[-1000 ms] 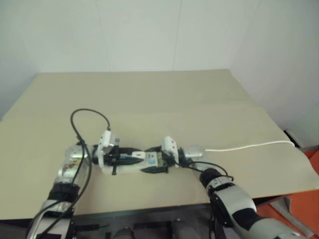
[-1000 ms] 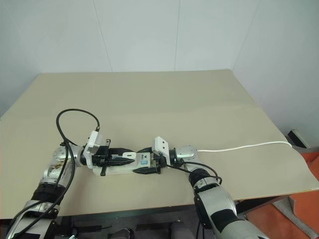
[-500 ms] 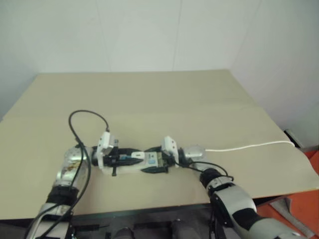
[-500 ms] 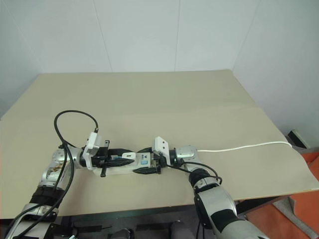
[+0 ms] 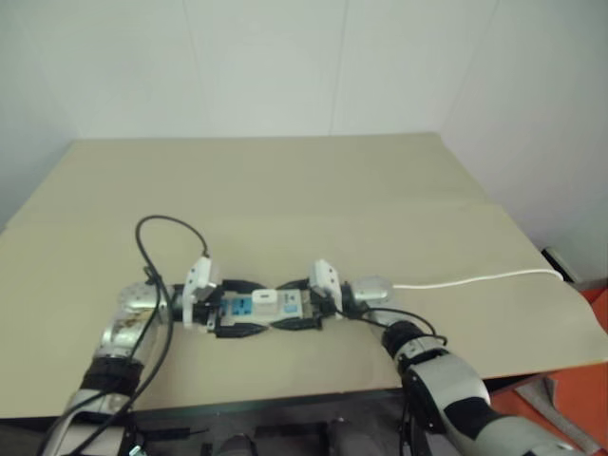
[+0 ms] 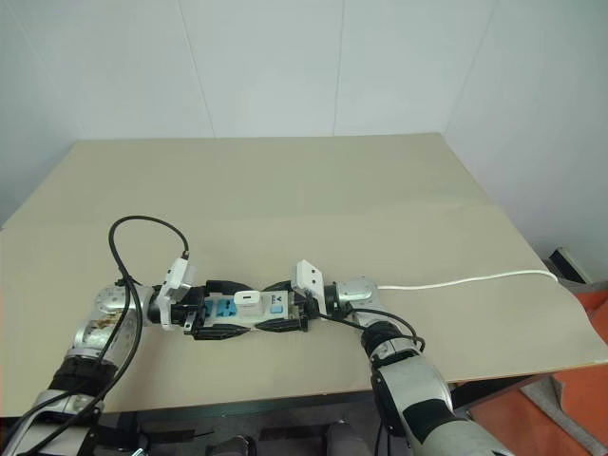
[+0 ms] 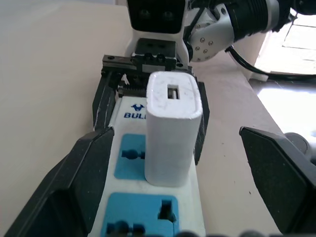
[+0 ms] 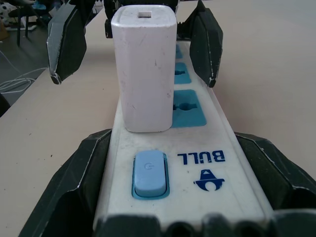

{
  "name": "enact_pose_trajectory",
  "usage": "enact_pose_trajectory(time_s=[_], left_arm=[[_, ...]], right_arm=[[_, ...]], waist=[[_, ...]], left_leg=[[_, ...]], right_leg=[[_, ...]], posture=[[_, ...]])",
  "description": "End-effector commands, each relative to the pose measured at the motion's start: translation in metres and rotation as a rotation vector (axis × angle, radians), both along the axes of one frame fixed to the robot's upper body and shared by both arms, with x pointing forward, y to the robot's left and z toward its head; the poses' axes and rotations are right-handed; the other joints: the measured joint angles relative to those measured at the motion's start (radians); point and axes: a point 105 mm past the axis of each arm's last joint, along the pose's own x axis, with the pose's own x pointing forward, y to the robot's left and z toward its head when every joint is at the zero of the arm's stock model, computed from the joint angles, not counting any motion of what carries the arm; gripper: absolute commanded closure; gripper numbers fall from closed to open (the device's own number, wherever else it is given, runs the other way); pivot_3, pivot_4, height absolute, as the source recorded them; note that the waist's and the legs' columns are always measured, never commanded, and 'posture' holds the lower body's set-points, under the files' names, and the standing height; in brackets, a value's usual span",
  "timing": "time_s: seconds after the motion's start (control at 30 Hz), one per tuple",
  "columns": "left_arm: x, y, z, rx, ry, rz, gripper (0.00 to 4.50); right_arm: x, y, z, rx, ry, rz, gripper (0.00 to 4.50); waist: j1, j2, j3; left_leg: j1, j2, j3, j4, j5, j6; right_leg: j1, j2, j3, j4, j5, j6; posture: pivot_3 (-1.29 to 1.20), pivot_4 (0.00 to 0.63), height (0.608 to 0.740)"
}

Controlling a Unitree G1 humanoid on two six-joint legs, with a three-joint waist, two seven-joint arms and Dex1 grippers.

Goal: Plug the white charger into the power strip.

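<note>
While the white charger (image 7: 172, 133) stands in the power strip (image 8: 192, 158), left claw (image 6: 220, 311) gapes, right claw (image 6: 282, 306) clamps the strip's edges.

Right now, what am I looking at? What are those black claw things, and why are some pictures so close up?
It's a robot with two arms, standing at a tan table. Two pictures come from cameras in its head, looking down. The close-up ones come from little cameras on its wrists. The black claws are its grippers, like two-fingered hands. On the table lies a power strip with blue sockets. The white charger stands upright, plugged into it. The right gripper hugs the switch end of the strip between its fingers to hold it steady. The left gripper is wide open around the other end, not touching the charger. A thin white cord runs away across the table.
</note>
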Motion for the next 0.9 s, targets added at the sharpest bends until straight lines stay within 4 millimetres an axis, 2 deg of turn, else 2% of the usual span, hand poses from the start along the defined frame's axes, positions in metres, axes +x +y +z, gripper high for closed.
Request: enact_pose_trajectory(time_s=[0.03,0.1,0.23,0.33,0.5,0.73,0.83,0.9], left_arm=[[0.006,0.010,0.042,0.047,-0.087,-0.002,0.01],[0.008,0.017,0.062,0.063,-0.129,0.028,0.00],[0.006,0.027,0.088,0.061,-0.179,0.060,0.00],[0.002,0.034,0.098,0.047,-0.214,0.083,0.00],[-0.004,0.045,0.094,0.077,-0.227,0.127,0.00],[-0.014,0.063,0.087,0.100,-0.218,0.246,0.00],[-0.029,0.076,0.083,0.133,-0.214,0.309,0.00],[-0.038,0.080,0.082,0.141,-0.209,0.325,0.00]], right_arm=[[0.001,0.000,0.005,0.010,-0.012,-0.001,0.71],[0.001,0.000,0.005,0.012,-0.005,0.006,0.09],[0.001,-0.003,0.008,0.009,-0.013,0.016,0.04],[0.003,-0.009,0.014,0.012,-0.044,0.014,0.04],[0.007,-0.030,0.027,0.031,-0.100,-0.017,0.04],[0.006,-0.075,0.045,0.024,-0.167,-0.085,0.04],[0.006,-0.101,0.055,0.016,-0.192,-0.153,0.04],[0.005,-0.110,0.060,0.014,-0.200,-0.183,0.04]], waist=[[0.000,0.000,0.000],[0.000,0.000,0.000],[-0.001,0.000,0.000],[0.000,0.001,0.001],[0.001,0.001,0.001],[0.002,0.001,0.001],[-0.001,0.002,0.001],[0.001,0.002,0.002]], left_leg=[[0.000,0.000,0.000,0.000,0.000,0.000],[0.000,0.000,0.000,0.000,0.000,0.000],[-0.001,0.000,0.000,-0.001,0.000,0.000],[-0.001,0.000,0.000,-0.001,0.000,0.000],[-0.001,0.000,0.000,-0.001,0.000,0.000],[-0.002,0.000,0.000,-0.001,0.000,0.000],[-0.002,0.001,0.000,-0.001,0.000,0.000],[-0.002,0.001,0.001,-0.003,0.000,0.000]], right_leg=[[0.000,0.000,0.000,0.000,0.000,0.000],[0.000,0.000,0.000,-0.001,0.000,0.000],[0.000,0.000,0.000,-0.002,0.000,0.000],[-0.001,0.000,0.000,-0.002,0.000,0.000],[-0.001,0.000,-0.001,-0.003,0.000,0.000],[-0.001,0.000,0.000,-0.003,0.000,0.000],[-0.001,0.000,0.000,-0.004,0.000,0.000],[-0.002,0.000,0.001,-0.006,0.000,0.000]], posture=[[0.00,0.150,0.740],[0.00,0.150,0.740],[0.00,0.150,0.740],[0.00,0.150,0.740],[0.00,0.150,0.740],[0.00,0.150,0.740],[0.00,0.150,0.740],[0.00,0.150,0.740]])
